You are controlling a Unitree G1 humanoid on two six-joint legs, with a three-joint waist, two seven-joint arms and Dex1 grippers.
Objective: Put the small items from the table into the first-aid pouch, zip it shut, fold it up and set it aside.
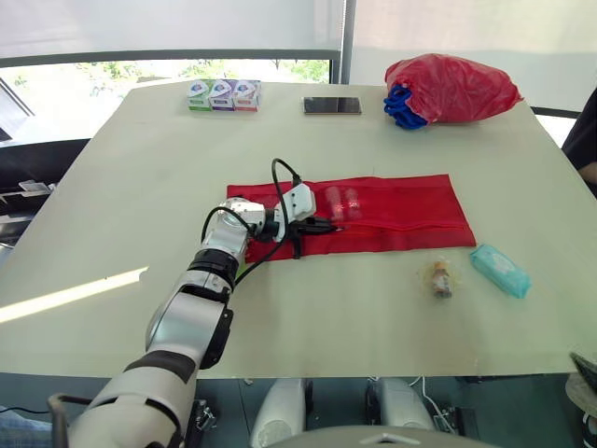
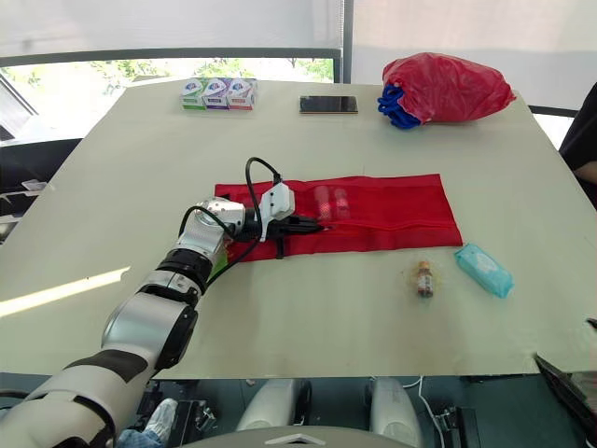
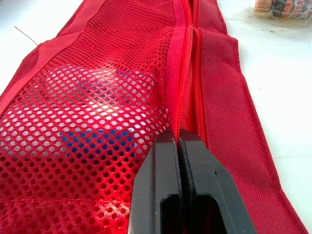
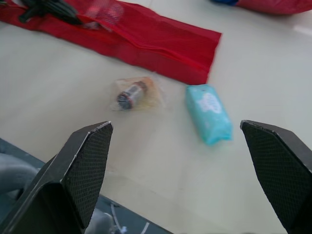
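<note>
The red first-aid pouch [image 1: 392,215] lies unfolded flat at the table's middle, with two small items [image 1: 341,202] showing through its mesh pocket. My left gripper [image 1: 323,225] rests on the pouch's left part, shut on the pocket's zipper edge [image 3: 181,105]. In front of the pouch's right end lie a small bottle in clear wrap [image 1: 439,277] and a teal tissue pack [image 1: 500,271], both on the bare table. My right gripper [image 4: 175,126] hangs open above the table's near right side, well short of the bottle [image 4: 131,94] and the tissue pack [image 4: 208,113].
A red plastic bag [image 1: 454,88] with something blue sits at the far right. A dark phone [image 1: 331,105] and three small boxes [image 1: 224,95] stand along the far edge. A person's sleeve [image 1: 586,140] shows at the right edge.
</note>
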